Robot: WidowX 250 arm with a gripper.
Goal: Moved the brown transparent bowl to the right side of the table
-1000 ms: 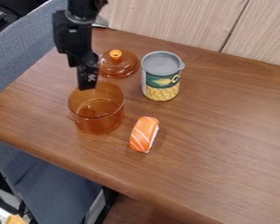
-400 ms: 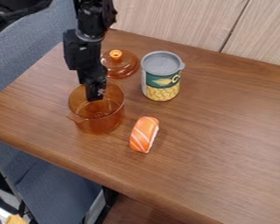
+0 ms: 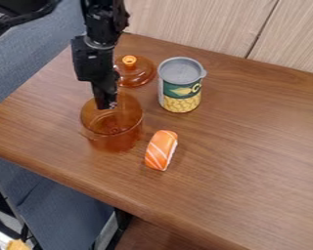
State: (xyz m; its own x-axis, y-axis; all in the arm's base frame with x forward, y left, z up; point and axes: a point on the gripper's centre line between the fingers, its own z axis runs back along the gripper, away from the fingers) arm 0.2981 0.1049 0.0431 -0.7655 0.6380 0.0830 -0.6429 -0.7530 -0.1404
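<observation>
Gripper (image 3: 107,105) is at the far side of the brown transparent bowl (image 3: 117,141), tip down at the rim. Can't tell whether it's open or clenched, so no confirmed grasp. Compared with the first earlier frame, it is lower and a bit further right in view. Against the latest earlier frame, its tip sits about the same, maybe a touch higher.

Main change: the bowl. It now sits slightly further right and nearer the front edge than in both earlier frames. Small shift, but it's the right way. Likely reads as the gripper having engaged the rim; could equally be a push. Can't tell whether the base is clear of the wood.

Bowl is still on the left part of the table (image 3: 251,161), so the task is only starting. Most of the travel remains.

Next out: orange-and-white sushi piece (image 3: 161,150), just beside the bowl on its right. The gap is tighter than before; can't tell if they touch. Lidded can (image 3: 179,85) stands upright, up and right of the bowl. Amber lid (image 3: 135,73) lies behind the bowl, knob up. None of these three moves.

Judgement: sushi piece is the first snag on a straight slide right. Better to secure the rim, lift over it, then carry right. Weak rim hold could let the bowl swing or slip.
</observation>
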